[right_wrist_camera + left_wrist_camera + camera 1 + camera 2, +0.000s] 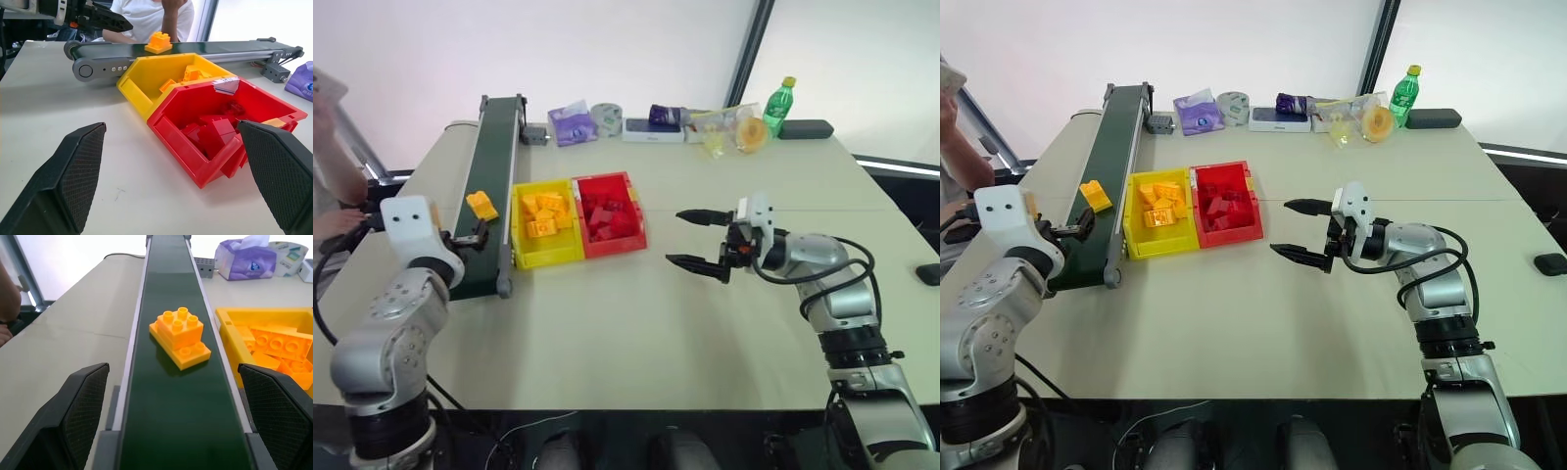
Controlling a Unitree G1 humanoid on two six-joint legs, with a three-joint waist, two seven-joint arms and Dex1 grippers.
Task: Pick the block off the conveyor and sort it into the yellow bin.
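Note:
The block (179, 337), a yellow-orange brick with studs up, lies on the dark green conveyor (494, 147) beside the yellow bin (548, 258). The bin holds several yellow bricks. My left gripper (173, 379) hovers at the belt's near end, open, one finger on each side of the belt. It points along the belt at the block, which lies a short way ahead, untouched. My right gripper (676, 238) hangs open and empty over the table to the right of the bins, pointing toward them.
A red bin (613, 248) with red bricks is joined to the yellow bin's right side. A person's arm (333, 186) rests at the table's left edge. A tissue pack (573, 124), tape roll (606, 117), boxes and a green bottle (777, 106) line the far edge.

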